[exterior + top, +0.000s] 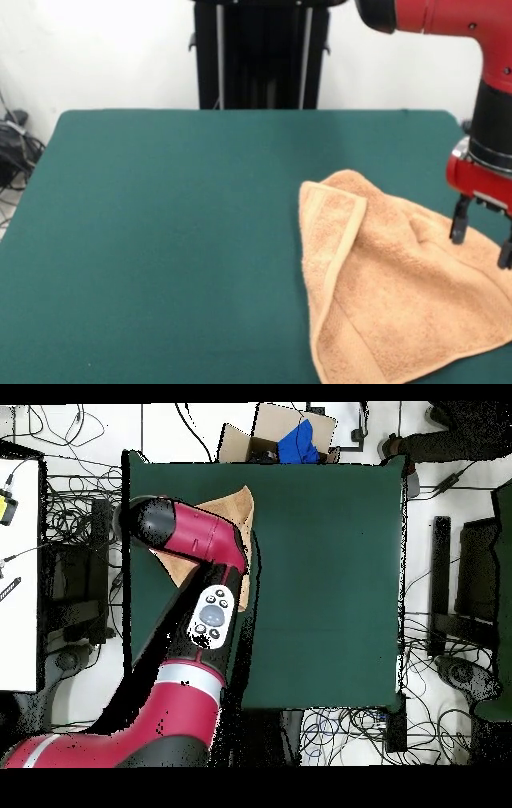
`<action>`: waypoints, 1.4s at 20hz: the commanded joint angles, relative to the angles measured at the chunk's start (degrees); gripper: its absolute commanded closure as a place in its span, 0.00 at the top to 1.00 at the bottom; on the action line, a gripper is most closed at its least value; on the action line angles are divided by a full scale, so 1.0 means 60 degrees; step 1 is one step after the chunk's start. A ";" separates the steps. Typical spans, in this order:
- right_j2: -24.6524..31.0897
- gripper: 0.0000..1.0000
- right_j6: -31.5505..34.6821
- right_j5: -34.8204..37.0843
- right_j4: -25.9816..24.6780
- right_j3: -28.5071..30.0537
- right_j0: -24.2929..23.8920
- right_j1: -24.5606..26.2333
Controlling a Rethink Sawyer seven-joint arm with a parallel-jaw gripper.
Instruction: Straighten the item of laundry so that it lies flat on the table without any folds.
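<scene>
I am out over the table's [160, 208] right edge as the front camera sees it, toward the near corner, and my gripper [482, 242] hangs right above the towel [400, 296]. Two dark fingers [458, 221] point down with a clear gap between them, so my jaws stand open and they hold nothing. I cannot tell whether the tip of either finger touches the cloth's surface or is clear of it.

The towel lies in a rumpled, roughly triangular heap in that near right corner of the green surface, its lower part running out of the front picture. It is not flat: one edge is folded over, so a border band [340, 256] runs as a long strip down the side facing the middle of the table, from the rounded top of the heap toward the near edge. Soft creases cross the cloth under me.

From overhead (that view is turned half round, so the same corner shows at the upper left) my red arm [195, 544] covers most of the heap. Only a peach wedge of towel [238, 509] shows beside my elbow, near the far edge there, plus a sliver under the arm. My gripper is hidden in that view.

The rest of the green table lies bare of cloth.
</scene>
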 commanded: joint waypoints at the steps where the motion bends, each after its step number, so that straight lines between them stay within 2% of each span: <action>1: 0.0159 1.00 0.1120 0.0605 -0.0636 0.0102 -0.0474 0.0553; 7: -0.0304 1.00 0.1121 0.1220 -0.0982 -0.0344 -0.0493 0.0718; 12: -0.0999 1.00 0.1204 0.2335 -0.1550 -0.0891 -0.0384 0.0715; 16: -0.1170 1.00 0.1114 0.2862 -0.1905 -0.1189 -0.0463 0.0665; 21: -0.0987 1.00 0.0928 0.3562 -0.2237 -0.1910 -0.0710 0.0965; 28: -0.0956 1.00 0.0904 0.3705 -0.2732 -0.2727 -0.0795 0.1603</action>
